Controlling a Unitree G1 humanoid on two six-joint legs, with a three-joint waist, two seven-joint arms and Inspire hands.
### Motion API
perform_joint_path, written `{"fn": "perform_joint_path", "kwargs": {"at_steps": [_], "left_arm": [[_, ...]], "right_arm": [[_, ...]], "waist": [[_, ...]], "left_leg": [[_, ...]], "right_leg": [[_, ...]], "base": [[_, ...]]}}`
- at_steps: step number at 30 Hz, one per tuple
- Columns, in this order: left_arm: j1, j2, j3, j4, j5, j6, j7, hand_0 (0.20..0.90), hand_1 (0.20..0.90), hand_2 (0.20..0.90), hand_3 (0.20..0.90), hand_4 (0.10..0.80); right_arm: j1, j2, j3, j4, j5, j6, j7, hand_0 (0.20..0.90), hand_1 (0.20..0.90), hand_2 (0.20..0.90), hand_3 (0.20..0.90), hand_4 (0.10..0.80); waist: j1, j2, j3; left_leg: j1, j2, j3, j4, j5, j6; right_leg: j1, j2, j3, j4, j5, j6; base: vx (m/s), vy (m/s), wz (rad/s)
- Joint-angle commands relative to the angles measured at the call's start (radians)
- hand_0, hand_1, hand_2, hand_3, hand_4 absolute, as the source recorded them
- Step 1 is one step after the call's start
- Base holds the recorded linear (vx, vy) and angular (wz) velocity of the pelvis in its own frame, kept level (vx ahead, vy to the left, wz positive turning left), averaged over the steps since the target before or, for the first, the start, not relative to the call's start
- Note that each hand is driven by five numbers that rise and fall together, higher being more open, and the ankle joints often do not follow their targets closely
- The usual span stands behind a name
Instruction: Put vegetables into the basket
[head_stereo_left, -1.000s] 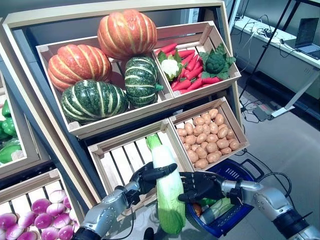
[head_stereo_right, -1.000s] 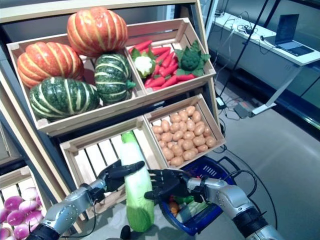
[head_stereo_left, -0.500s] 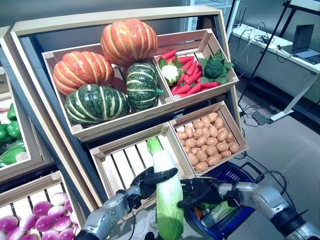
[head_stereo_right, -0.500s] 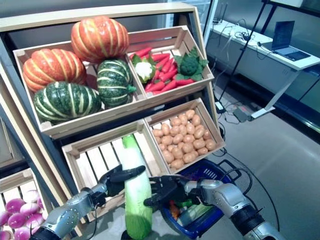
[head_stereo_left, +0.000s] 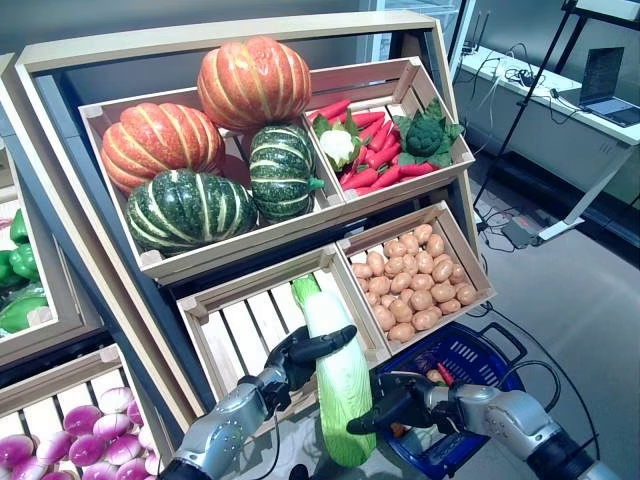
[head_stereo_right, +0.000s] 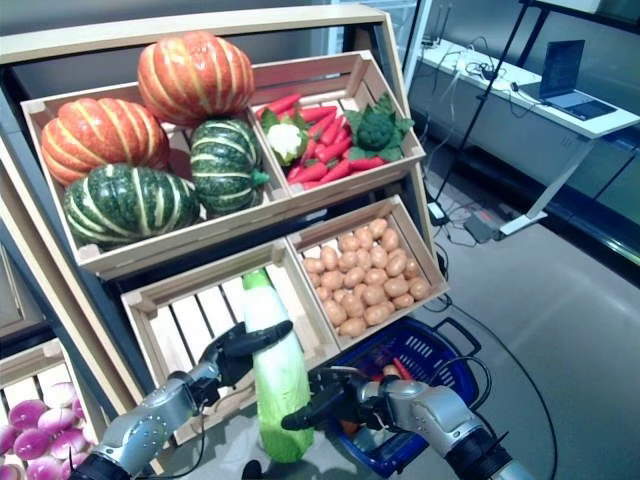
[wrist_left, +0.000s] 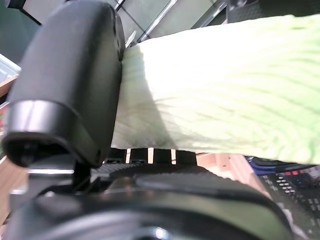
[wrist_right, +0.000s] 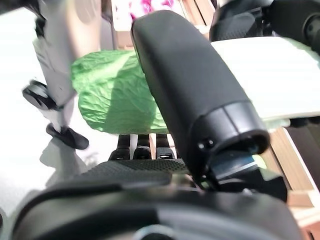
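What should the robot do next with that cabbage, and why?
Probably swing the cabbage rightward over the blue basket. The left hand grips its middle and the right hand touches its lower end, while it hangs upright in front of the empty crate, left of the basket.

- My left hand (head_stereo_left: 300, 352) reaches forward, fingers and thumb curled round what it holds.
- My right hand (head_stereo_left: 400, 408) sits low, fingers pointing toward the left hand.

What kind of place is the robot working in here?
Probably a mock grocery produce stand set up in a lab or office: tilted wooden crates hold pumpkins and potatoes, a blue basket sits on the floor, and a desk with a laptop stands behind.
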Motion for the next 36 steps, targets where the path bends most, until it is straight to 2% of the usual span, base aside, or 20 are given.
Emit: {"fn": "perform_joint_path", "kwargs": {"at_steps": [1, 8, 11, 12, 13, 14, 20, 34, 35, 36], "left_arm": [[-0.156, -0.027, 0.049, -0.096, -0.008, -0.112, -0.023, 0.300, 0.300, 0.300, 0.300, 0.400], [-0.164, -0.035, 0.059, -0.105, -0.033, -0.103, -0.017, 0.300, 0.300, 0.300, 0.300, 0.400], [-0.164, -0.034, 0.057, -0.100, -0.034, -0.104, -0.015, 0.300, 0.300, 0.300, 0.300, 0.400], [-0.163, -0.033, 0.058, -0.100, -0.034, -0.102, -0.015, 0.300, 0.300, 0.300, 0.300, 0.400], [-0.163, -0.032, 0.058, -0.100, -0.035, -0.102, -0.017, 0.300, 0.300, 0.300, 0.300, 0.400], [-0.160, -0.032, 0.058, -0.099, -0.032, -0.101, -0.025, 0.300, 0.300, 0.300, 0.300, 0.400], [-0.159, -0.032, 0.055, -0.098, -0.035, -0.098, -0.030, 0.300, 0.300, 0.300, 0.300, 0.400], [-0.158, -0.029, 0.050, -0.101, -0.005, -0.081, -0.048, 0.300, 0.300, 0.300, 0.300, 0.400], [-0.158, -0.029, 0.050, -0.101, -0.004, -0.080, -0.049, 0.371, 0.371, 0.371, 0.371, 0.447], [-0.159, -0.027, 0.048, -0.099, 0.008, -0.084, -0.054, 0.900, 0.900, 0.900, 0.900, 0.800]], "right_arm": [[-0.024, 0.025, -0.045, -0.100, 0.016, -0.088, -0.022, 0.900, 0.900, 0.900, 0.900, 0.800], [-0.013, 0.049, -0.037, -0.119, 0.130, -0.056, 0.013, 0.900, 0.900, 0.900, 0.900, 0.800], [-0.014, 0.059, -0.023, -0.116, 0.122, -0.039, 0.090, 0.900, 0.900, 0.900, 0.900, 0.800], [-0.016, 0.055, -0.017, -0.120, 0.094, -0.037, 0.106, 0.618, 0.618, 0.618, 0.618, 0.612], [-0.016, 0.054, -0.015, -0.121, 0.082, -0.036, 0.116, 0.526, 0.526, 0.526, 0.526, 0.551], [-0.021, 0.044, -0.006, -0.124, 0.063, -0.028, 0.142, 0.300, 0.300, 0.300, 0.300, 0.400], [-0.034, 0.022, 0.011, -0.123, 0.057, -0.035, 0.196, 0.300, 0.300, 0.300, 0.300, 0.400], [-0.029, 0.027, 0.007, -0.123, 0.106, -0.048, 0.177, 0.300, 0.300, 0.300, 0.300, 0.400], [-0.029, 0.027, 0.007, -0.123, 0.108, -0.048, 0.177, 0.300, 0.300, 0.300, 0.300, 0.400], [-0.029, 0.027, 0.005, -0.124, 0.117, -0.051, 0.174, 0.300, 0.300, 0.300, 0.300, 0.400]], "waist": [[-0.005, -0.011, -0.029], [-0.001, -0.012, -0.022], [0.003, -0.013, -0.026], [0.004, -0.014, -0.027], [0.005, -0.015, -0.027], [0.007, -0.015, -0.028], [0.012, -0.018, -0.033], [0.009, -0.017, -0.037], [0.009, -0.017, -0.037], [0.008, -0.017, -0.036]], "left_leg": [[0.036, -0.010, 0.011, 0.001, -0.081, 0.005], [0.038, -0.007, 0.014, 0.001, -0.081, 0.006], [0.036, -0.008, 0.012, 0.001, -0.082, 0.005], [0.035, -0.008, 0.012, 0.001, -0.082, 0.004], [0.035, -0.008, 0.011, 0.001, -0.082, 0.004], [0.034, -0.007, 0.010, 0.001, -0.081, 0.004], [0.033, -0.006, 0.009, 0.001, -0.079, 0.002], [0.037, -0.005, 0.009, 0.001, -0.082, 0.003], [0.037, -0.005, 0.009, 0.001, -0.082, 0.003], [0.038, -0.005, 0.008, 0.001, -0.082, 0.003]], "right_leg": [[-0.045, -0.054, 0.050, -0.008, 0.102, 0.006], [-0.044, -0.056, 0.045, -0.007, 0.104, 0.006], [-0.045, -0.057, 0.043, -0.008, 0.103, 0.006], [-0.044, -0.057, 0.041, -0.009, 0.104, 0.007], [-0.044, -0.057, 0.041, -0.009, 0.104, 0.007], [-0.043, -0.059, 0.039, -0.010, 0.104, 0.007], [-0.043, -0.060, 0.035, -0.008, 0.103, 0.006], [-0.040, -0.058, 0.042, -0.010, 0.101, 0.006], [-0.039, -0.058, 0.042, -0.010, 0.101, 0.006], [-0.040, -0.058, 0.043, -0.009, 0.101, 0.006]], "base": [[0.000, 0.000, 0.00], [0.000, 0.000, 0.00], [0.000, 0.000, 0.00], [0.000, 0.000, 0.00], [0.000, 0.000, 0.00], [0.000, 0.000, 0.00], [0.000, 0.000, 0.00], [0.000, 0.000, 0.00], [0.000, 0.000, 0.00], [0.000, 0.000, 0.00]]}}
